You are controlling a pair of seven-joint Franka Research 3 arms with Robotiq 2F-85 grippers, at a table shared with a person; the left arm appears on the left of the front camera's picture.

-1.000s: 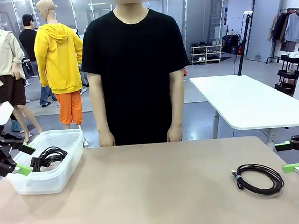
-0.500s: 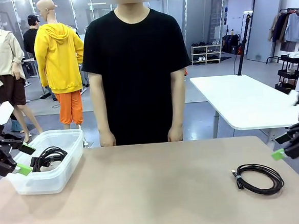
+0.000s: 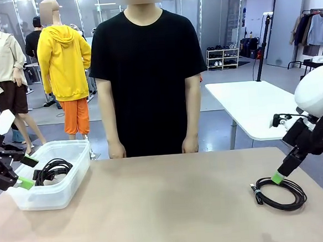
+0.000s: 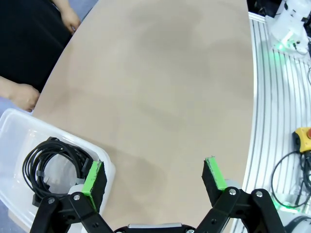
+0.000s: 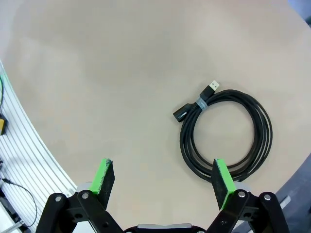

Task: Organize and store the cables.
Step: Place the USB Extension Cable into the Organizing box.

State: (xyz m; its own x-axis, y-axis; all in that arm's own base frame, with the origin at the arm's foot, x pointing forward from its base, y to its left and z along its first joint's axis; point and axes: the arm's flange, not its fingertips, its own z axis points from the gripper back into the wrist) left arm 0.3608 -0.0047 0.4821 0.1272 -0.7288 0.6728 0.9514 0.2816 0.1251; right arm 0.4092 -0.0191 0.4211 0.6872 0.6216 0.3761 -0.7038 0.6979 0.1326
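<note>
Black coiled cables, one loose on the table and one already in the bin.

A coiled cable [image 3: 278,193] lies flat on the tan table [image 3: 167,209] near its right edge, its two plugs bound by a small tie on the coil's left side (the tie and plugs read clearly in the right wrist view [image 5: 224,133]). The right gripper [image 3: 279,175] hangs well above the coil, fingers spread wide and empty, not touching it as far as can be told. At the far left of the table stands a clear plastic bin [image 3: 71,180] holding another coiled cable [image 3: 53,170]. The left gripper [image 3: 24,172] sits at the bin's left wall, jaws spread, gripping nothing. A person [image 3: 147,72] in a black shirt stands at the far side, hands down.
</note>
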